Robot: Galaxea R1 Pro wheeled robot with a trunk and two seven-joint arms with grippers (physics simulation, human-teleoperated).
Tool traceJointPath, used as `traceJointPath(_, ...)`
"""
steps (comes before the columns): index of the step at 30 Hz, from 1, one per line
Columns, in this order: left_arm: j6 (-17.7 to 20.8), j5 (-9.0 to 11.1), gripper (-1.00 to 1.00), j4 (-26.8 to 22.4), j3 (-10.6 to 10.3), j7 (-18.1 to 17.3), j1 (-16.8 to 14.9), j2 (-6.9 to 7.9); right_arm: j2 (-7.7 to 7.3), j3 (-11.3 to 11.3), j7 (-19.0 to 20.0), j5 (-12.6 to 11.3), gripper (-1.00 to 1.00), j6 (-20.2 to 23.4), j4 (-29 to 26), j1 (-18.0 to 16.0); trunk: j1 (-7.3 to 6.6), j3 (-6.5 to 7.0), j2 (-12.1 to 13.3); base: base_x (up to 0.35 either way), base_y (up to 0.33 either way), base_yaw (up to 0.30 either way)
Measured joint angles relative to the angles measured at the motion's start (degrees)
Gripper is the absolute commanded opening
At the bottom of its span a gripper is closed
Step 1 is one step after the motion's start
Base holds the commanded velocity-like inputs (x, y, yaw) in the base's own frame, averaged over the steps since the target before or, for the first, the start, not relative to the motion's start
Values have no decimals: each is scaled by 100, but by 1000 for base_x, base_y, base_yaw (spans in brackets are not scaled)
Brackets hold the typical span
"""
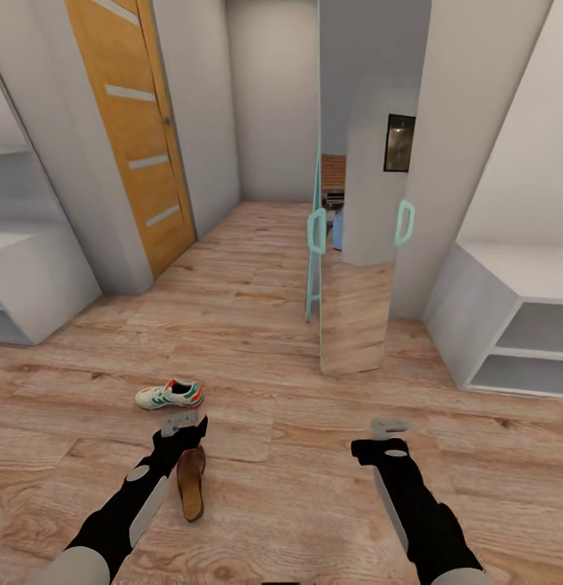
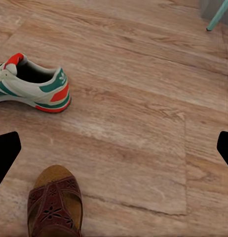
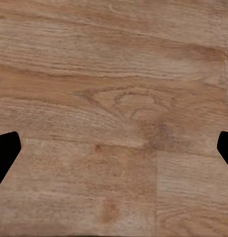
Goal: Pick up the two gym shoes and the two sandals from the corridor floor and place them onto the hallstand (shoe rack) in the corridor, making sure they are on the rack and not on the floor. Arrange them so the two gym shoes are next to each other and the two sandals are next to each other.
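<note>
**Two shoes below my left gripper, both easy to knock**

My left gripper [image 1: 182, 424] hangs over the floor [image 1: 313, 455] with its fingers spread wide and nothing between them; in the left wrist view the two dark fingertips [image 2: 6, 153] sit at opposite edges with bare planks between. My right gripper [image 1: 387, 432] is also wide and empty above plain wood.

Taking the sneaker [image 1: 170, 395] as my landmark: it lies on its sole just beyond my left gripper, heel toward the mirror door [image 1: 354, 309]. The sandal [image 1: 191, 483] lies nearer my body than the sneaker, apart from it, partly under my left forearm. A white rack [image 1: 508, 325] stands well off to the sneaker's right, another white unit [image 1: 29, 276] to its left.

The risks, as I judge them: coming down between the two, I catch neither and shove the sneaker away. The flat sandal gives little to pinch, so my fingertips may scrape the planks. I see only one of each pair.
</note>
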Motion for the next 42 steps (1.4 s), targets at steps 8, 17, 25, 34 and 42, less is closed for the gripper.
traceJointPath(8,1,1,100,3,3,53,0,0,-7,203,-6,1,100,0,0,0,21,-250,-11,0,0,0)
traceJointPath(17,1,8,100,35,-2,58,0,0,-6,215,-7,1,100,0,0,0,44,-534,-23,0,0,0)
traceJointPath(25,1,9,100,120,6,60,0,0,-11,213,-7,1,100,0,0,0,64,-786,-34,0,0,0)
traceJointPath(34,-11,4,100,200,19,321,0,-2,-13,204,-7,1,100,-2,0,0,88,-1069,-46,0,0,0)
traceJointPath(42,-15,4,100,213,15,389,-1,-8,-15,204,2,-4,100,-3,-40,-1,98,-1183,-52,0,0,0)
